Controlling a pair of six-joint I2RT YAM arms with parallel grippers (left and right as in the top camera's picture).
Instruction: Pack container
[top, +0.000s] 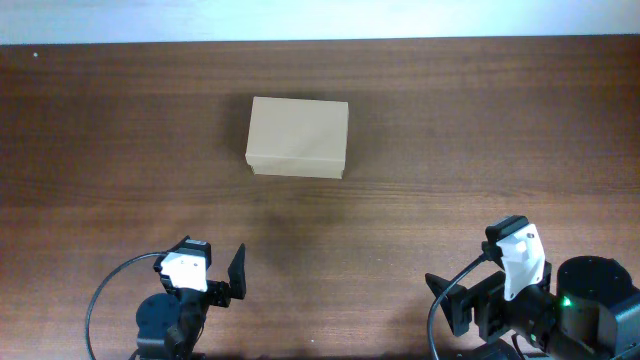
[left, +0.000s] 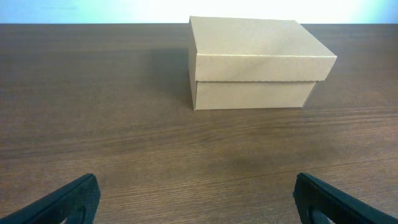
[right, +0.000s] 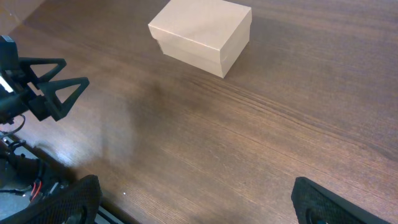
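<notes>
Overhead: the container (top: 298, 137) sits closed on the table (top: 480, 120) toward 12 o'clock, its long axis running 9 to 3 and its faces plain tan.

Left wrist: the container is at 1 o'clock, long side facing. The left gripper (left: 196, 202) is spread wide and empty.

Right wrist: the container is at 11 o'clock, axis 10 to 4. The right gripper (right: 193, 202) is spread and empty.

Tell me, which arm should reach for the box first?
Probably the left. The container sits left of centre, ahead and to the right of the open left gripper; the right gripper sees it farther off, at an angle.
</notes>
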